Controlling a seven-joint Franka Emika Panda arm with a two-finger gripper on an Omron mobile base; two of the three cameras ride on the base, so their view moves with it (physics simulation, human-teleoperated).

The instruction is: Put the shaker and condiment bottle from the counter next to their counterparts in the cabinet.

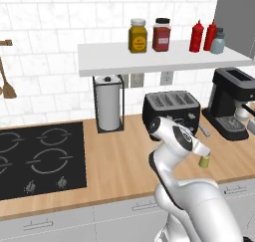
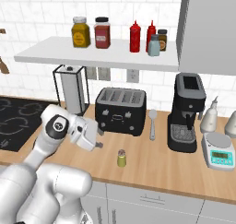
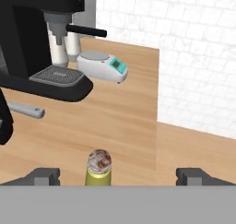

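Observation:
The yellow-green shaker (image 2: 121, 158) with its pale top stands upright on the wooden counter (image 1: 119, 156) in front of the toaster. In the hand view the shaker (image 3: 98, 170) sits low between the spread fingertips, left of centre. My gripper (image 2: 98, 144) is open and empty, just left of the shaker and a little above it. Up on the white cabinet shelf (image 1: 149, 59), two red squeeze bottles (image 1: 197, 36) (image 1: 210, 35) stand side by side. The grey-blue shaker (image 1: 217, 42) with a dark cap is right beside them.
A black toaster (image 1: 171, 109) and a coffee machine (image 1: 231, 101) stand behind the shaker, with a spoon (image 2: 152, 121) between them. A kitchen scale (image 2: 221, 156) lies at the right. The paper towel holder (image 1: 108, 104) and cooktop (image 1: 40, 159) are to the left. A yellow jar (image 1: 138, 36) and a red jar (image 1: 162, 35) share the shelf.

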